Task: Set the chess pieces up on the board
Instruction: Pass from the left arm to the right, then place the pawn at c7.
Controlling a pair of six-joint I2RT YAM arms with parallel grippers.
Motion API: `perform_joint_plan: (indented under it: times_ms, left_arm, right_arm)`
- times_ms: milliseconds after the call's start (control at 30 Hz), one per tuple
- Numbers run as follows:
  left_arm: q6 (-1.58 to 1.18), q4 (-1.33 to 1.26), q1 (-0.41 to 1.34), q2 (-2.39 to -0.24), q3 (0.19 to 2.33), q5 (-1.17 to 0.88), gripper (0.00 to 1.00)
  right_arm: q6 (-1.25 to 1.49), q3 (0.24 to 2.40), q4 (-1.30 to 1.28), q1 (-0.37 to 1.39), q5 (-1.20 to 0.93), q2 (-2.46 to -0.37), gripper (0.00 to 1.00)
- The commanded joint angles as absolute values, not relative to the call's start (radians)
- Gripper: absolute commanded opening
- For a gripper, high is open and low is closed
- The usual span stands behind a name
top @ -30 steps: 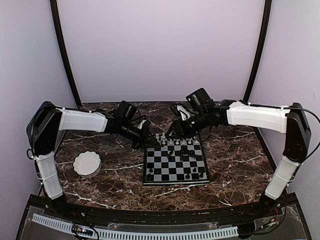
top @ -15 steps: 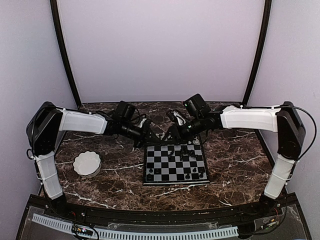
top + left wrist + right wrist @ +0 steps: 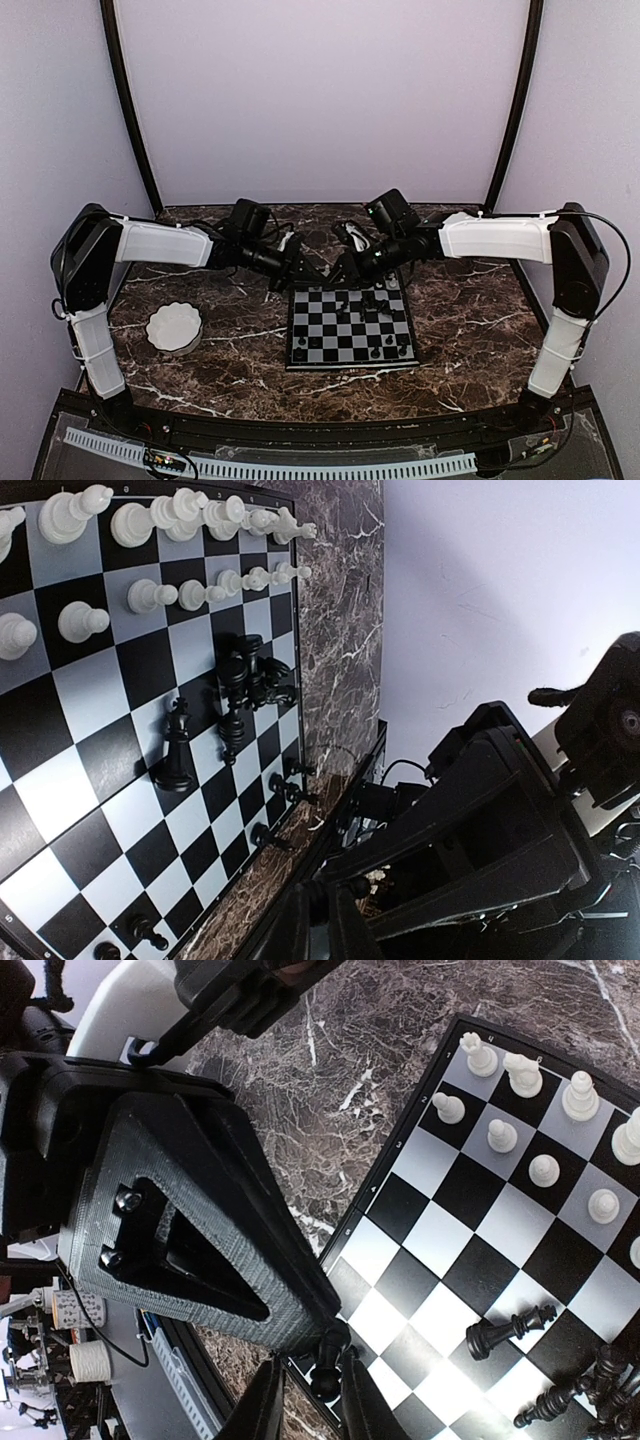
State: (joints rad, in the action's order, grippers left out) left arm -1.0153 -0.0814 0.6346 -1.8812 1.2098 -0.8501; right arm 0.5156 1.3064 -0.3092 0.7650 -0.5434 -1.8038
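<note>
The board (image 3: pixel 350 338) lies mid-table; it also shows in the left wrist view (image 3: pixel 100 780) and the right wrist view (image 3: pixel 470 1220). White chess pieces (image 3: pixel 180 510) fill its two far rows, also seen from the right wrist (image 3: pixel 545 1130). Black pieces cluster mid-board (image 3: pixel 245 680), one lying flat (image 3: pixel 508 1332); a few stand on the near row (image 3: pixel 375 350). My left gripper (image 3: pixel 313 275) (image 3: pixel 322 908) and right gripper (image 3: pixel 340 272) (image 3: pixel 312 1378) meet tip to tip above the board's far left corner. A black pawn (image 3: pixel 325 1358) sits between both. Left fingers pinch it; right fingers flank its head with small gaps.
A white scalloped bowl (image 3: pixel 175 327) stands on the dark marble table (image 3: pixel 470 330) left of the board. Purple walls close in the back and both sides. Both arms reach in over the table's far half.
The right gripper has moved left, off the board's far rows, toward the left gripper. The left gripper has moved right and a little farther back to meet it.
</note>
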Motion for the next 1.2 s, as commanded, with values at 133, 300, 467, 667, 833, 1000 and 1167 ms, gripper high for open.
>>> perform_joint_plan:
  times_ms: [133, 300, 467, 667, 833, 1000, 1167]
  left_arm:
    - [-1.020, -0.112, 0.630, -1.839, 1.212, -0.881, 0.09]
    - [-1.020, -0.115, 0.630, -1.845, 1.216, -0.890, 0.09]
    - [-1.017, -0.114, 0.630, -1.850, 1.224, -0.894, 0.12]
    - [-0.970, -0.044, 0.627, -1.846, 1.259, -0.863, 0.36]
    - [-0.910, 0.022, 0.602, -1.809, 1.272, -0.817, 0.56]
    - [-0.793, 0.203, 0.583, -1.764, 1.302, -0.686, 0.98]
    - [-0.623, 0.457, 0.580, -1.729, 1.419, -0.433, 0.99]
  right_arm:
    - [0.516, 1.300, -0.271, 0.764, -0.530, -1.807, 0.18]
    - [0.520, 1.291, -0.257, 0.757, -0.524, -1.798, 0.07]
    - [0.518, 1.283, -0.254, 0.752, -0.509, -1.787, 0.00]
    - [0.480, 1.291, -0.303, 0.752, -0.474, -1.779, 0.00]
    - [0.405, 1.292, -0.388, 0.758, -0.408, -1.762, 0.00]
    - [0.268, 1.318, -0.525, 0.809, -0.290, -1.750, 0.00]
    - [0.163, 1.326, -0.644, 0.892, -0.139, -1.738, 0.00]
